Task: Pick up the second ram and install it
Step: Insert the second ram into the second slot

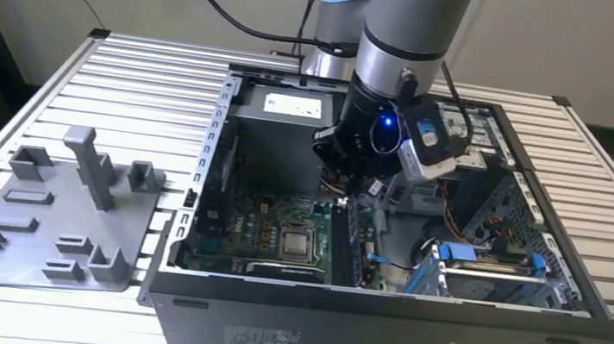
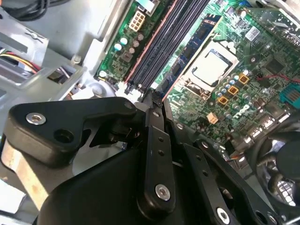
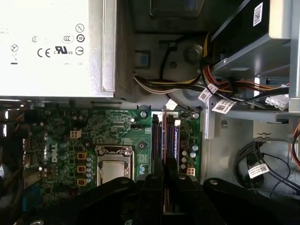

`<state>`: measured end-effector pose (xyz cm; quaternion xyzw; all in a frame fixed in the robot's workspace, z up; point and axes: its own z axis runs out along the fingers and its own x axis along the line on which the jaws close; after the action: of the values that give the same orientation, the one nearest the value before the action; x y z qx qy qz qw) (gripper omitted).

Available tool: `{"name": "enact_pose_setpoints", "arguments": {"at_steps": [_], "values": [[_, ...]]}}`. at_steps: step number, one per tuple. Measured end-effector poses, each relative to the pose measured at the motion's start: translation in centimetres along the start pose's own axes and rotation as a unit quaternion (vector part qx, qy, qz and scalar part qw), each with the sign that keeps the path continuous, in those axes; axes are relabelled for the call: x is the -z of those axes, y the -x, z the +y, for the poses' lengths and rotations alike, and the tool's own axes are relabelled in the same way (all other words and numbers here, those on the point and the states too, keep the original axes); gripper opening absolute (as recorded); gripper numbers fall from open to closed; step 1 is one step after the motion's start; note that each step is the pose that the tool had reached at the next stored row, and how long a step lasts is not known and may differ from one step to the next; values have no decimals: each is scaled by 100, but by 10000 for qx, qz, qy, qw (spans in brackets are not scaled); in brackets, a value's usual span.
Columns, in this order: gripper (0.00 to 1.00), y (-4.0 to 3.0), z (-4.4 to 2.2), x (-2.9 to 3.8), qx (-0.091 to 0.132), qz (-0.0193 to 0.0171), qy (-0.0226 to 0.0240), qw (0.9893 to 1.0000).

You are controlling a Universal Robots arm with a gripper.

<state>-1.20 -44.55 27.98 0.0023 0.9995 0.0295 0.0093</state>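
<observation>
The claw (image 1: pixel 366 187) hangs low inside the open computer case (image 1: pixel 569 306), right over the memory slots (image 3: pixel 165 140) beside the processor socket (image 3: pixel 112 169), so that it lines up with them. Its fingers (image 2: pixel 154 136) are pinched close together, and a thin edge running between them along the slots appears to be the second ram (image 3: pixel 164 136), held upright for seating. The grey fixture plate (image 1: pixel 46 229) sits on the bench (image 1: pixel 155 77) beside the case.

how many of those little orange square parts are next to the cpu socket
3. In the first wrist view the orange square parts stand in one straight row beside the CPU socket: one end, middle, other end. Others may be hidden.
</observation>
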Motion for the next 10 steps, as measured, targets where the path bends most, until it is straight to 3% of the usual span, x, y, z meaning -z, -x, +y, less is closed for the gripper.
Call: {"name": "enact_pose_setpoints", "arguments": {"at_steps": [10], "values": [[14,-14,-190,-163,-110,-6,-2,9999]]}}
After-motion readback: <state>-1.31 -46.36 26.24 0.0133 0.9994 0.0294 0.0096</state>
